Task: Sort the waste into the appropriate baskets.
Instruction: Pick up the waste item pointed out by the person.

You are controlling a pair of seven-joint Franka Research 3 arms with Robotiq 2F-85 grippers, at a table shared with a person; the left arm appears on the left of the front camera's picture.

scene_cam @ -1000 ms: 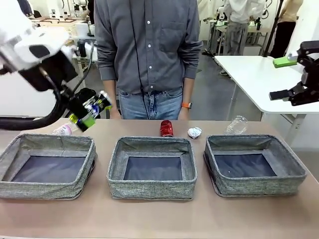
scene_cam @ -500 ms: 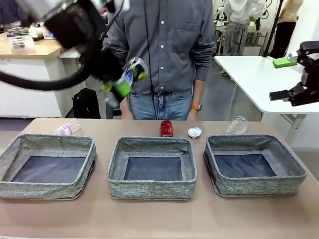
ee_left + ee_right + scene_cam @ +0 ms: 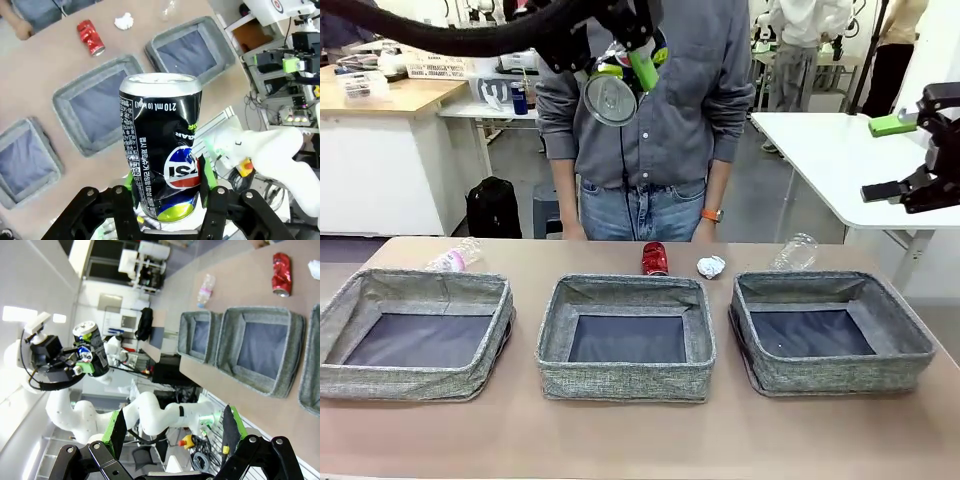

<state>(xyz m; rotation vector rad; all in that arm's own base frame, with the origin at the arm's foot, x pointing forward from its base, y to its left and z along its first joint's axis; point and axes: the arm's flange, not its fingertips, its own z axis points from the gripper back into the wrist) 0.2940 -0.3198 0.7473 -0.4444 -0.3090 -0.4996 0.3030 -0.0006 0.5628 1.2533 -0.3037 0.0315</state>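
High above the table, in front of the person, my left gripper (image 3: 623,78) is shut on a dark printed can (image 3: 610,99). The left wrist view shows this can (image 3: 161,165) upright between the green pads, over three grey woven baskets. On the far strip of the table lie a red can (image 3: 654,258), a foil ball (image 3: 710,266) and two clear bottles (image 3: 455,257) (image 3: 794,250). In front of them stand the left (image 3: 410,382), middle (image 3: 625,380) and right (image 3: 840,375) baskets, with nothing in them. My right gripper (image 3: 885,158) hangs open off the table's right side, holding nothing.
A person in a grey shirt (image 3: 640,110) stands at the far edge behind the red can. A white table (image 3: 820,150) stands at the back right, near my right gripper. The right wrist view shows the baskets (image 3: 260,375) and my left arm with the can (image 3: 85,352).
My left gripper has carried the dark can from low over the table's left end up and to the right, high in front of the person. The right arm has not moved.
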